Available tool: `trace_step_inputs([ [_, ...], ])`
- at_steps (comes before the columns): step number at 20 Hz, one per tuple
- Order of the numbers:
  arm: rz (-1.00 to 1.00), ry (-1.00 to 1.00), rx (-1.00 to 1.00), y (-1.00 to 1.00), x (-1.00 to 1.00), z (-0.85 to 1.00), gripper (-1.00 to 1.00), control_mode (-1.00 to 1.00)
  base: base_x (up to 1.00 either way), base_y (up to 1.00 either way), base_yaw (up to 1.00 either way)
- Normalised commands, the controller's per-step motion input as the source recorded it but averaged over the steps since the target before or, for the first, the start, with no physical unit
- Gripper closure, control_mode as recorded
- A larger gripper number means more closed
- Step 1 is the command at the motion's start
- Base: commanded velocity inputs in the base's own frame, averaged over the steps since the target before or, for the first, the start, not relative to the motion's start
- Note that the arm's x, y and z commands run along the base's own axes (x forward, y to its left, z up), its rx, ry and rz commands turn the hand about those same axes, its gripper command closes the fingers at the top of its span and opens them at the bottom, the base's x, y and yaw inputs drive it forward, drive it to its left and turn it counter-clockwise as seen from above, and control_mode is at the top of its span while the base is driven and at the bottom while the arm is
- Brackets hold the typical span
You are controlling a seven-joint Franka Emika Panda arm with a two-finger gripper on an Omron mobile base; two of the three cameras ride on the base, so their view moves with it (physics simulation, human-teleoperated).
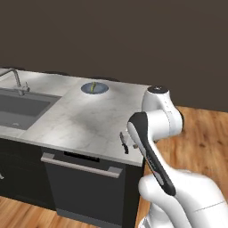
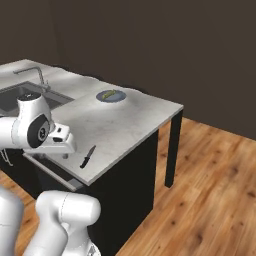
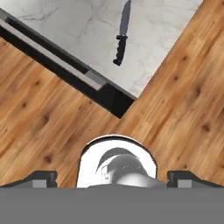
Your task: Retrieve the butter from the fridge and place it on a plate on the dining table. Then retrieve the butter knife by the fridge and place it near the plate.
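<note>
The butter knife [image 2: 88, 156] lies flat on the marble top of the dining table [image 2: 125, 125], close to the near edge and near the corner, untouched; in the hand view it shows plainly, the butter knife [image 3: 122, 33] a slim thing with a black ribbed handle and a short dark-grey blade tapering to a point, handle toward the table's edge, blade running inward over the stone; from the left base view the butter knife [image 1: 123, 142] is a small dark sliver right at the table's front lip, partly tucked behind the white arm; further back on the dining table [image 1: 75, 120] sits the plate [image 1: 94, 87], round, flat and blue-grey, and on it the butter [image 1: 93, 87], a thin yellowish stick lying across the middle; the right base view gives the same pairing, the plate [image 2: 110, 95] with the butter [image 2: 110, 94] on it, well apart from the knife; the sink [image 1: 20, 107] and its tap [image 1: 17, 80] sit at the left end of the top; the gripper [image 3: 112, 179] hangs above the wooden floor just off the table's corner, its two dark fingertips [image 3: 41, 178] spread wide at either side of the hand view, nothing between them; the knife lies apart from it, up on the stone.
</note>
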Motion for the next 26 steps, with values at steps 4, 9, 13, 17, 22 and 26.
trace_step_inputs([
  [4,-0.29,0.0,0.05,0.04,0.72,-0.32,-1.0,-1.0,0.0,0.0,0.0],
  [9,-0.06,0.0,0.0,-0.01,0.79,-0.27,-1.0,-1.0,0.0,0.0,0.0],
  [13,0.04,0.03,0.08,-0.14,0.88,-0.46,-1.0,-1.0,0.0,0.0,0.0],
  [17,0.04,0.01,0.01,-0.07,0.84,-0.38,-1.0,-1.0,0.0,0.0,0.0],
  [22,-0.02,0.08,-0.09,0.08,0.72,-0.28,-1.0,-1.0,0.0,0.0,0.0],
  [26,0.0,0.02,0.0,0.06,0.37,-0.34,-1.0,-1.0,0.0,0.0,0.0],
])
